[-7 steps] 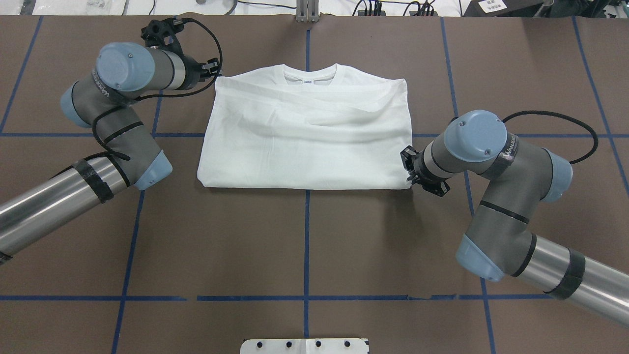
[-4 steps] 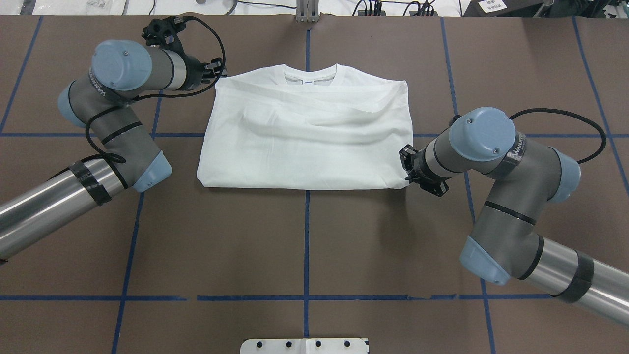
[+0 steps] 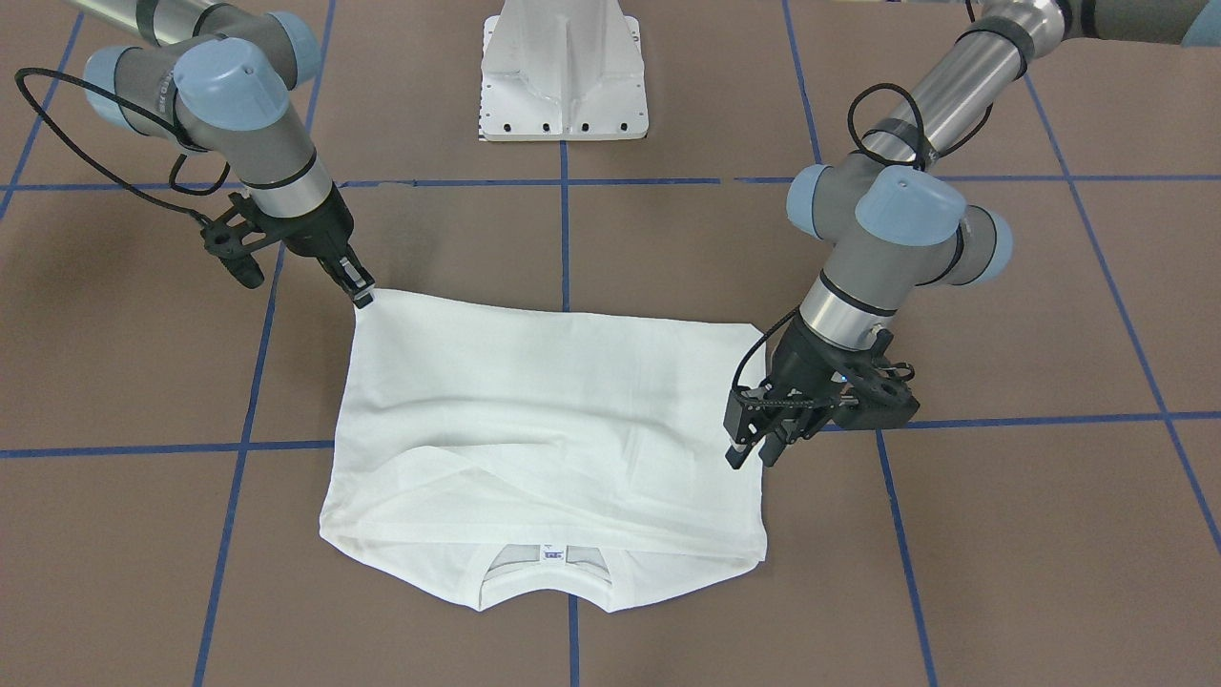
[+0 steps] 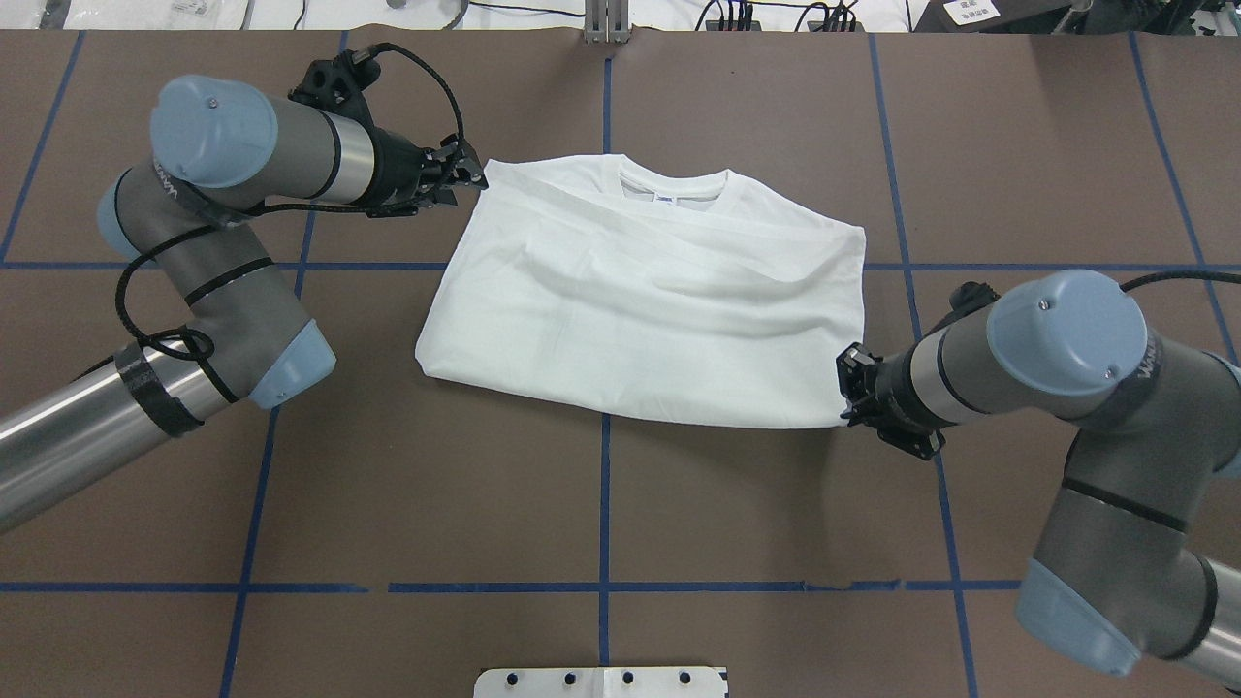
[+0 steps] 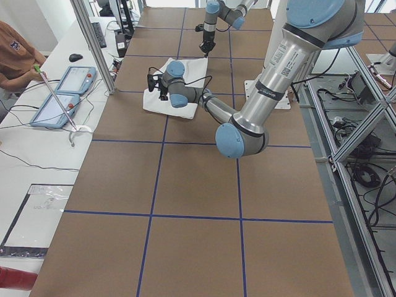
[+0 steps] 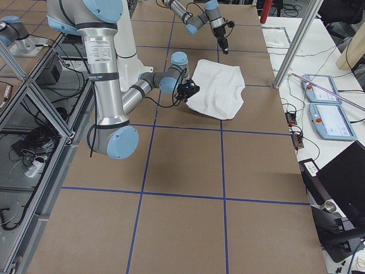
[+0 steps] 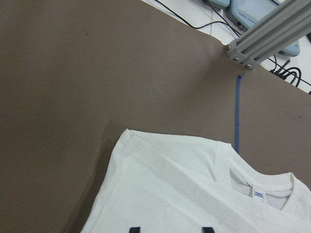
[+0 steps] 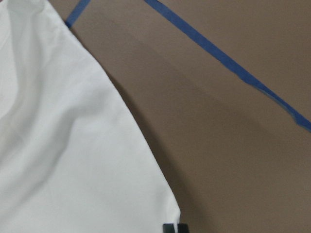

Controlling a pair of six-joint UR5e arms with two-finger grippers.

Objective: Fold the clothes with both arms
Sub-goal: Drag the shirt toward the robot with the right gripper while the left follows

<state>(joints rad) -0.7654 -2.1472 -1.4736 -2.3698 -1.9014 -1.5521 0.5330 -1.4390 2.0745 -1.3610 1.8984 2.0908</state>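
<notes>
One white T-shirt (image 4: 640,291) on the brown table (image 4: 436,485). Found it folded, hem laid up toward the collar (image 4: 679,189), lying skewed just above the centre of the overhead view. Found the right gripper (image 3: 362,294) at the cloth's upper-left corner in the front-facing view, fingers pressed together on that corner. Found the left gripper (image 4: 472,176) at the cloth's upper-left shoulder corner in the overhead view, fingers standing apart in its wrist view. Could not tell whether touching cloth. Noted blue tape lines (image 4: 603,504) crossing the table.
</notes>
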